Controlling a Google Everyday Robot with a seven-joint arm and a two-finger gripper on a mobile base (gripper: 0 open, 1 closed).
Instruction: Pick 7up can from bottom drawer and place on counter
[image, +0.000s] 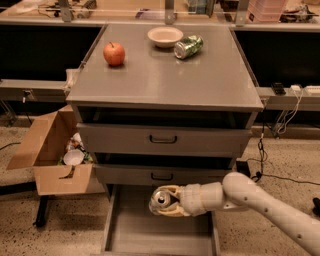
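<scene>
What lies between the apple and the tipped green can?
A pale bowl, slightly farther back, in the camera view. The gripper holds the 7up can above the bottom drawer.
</scene>
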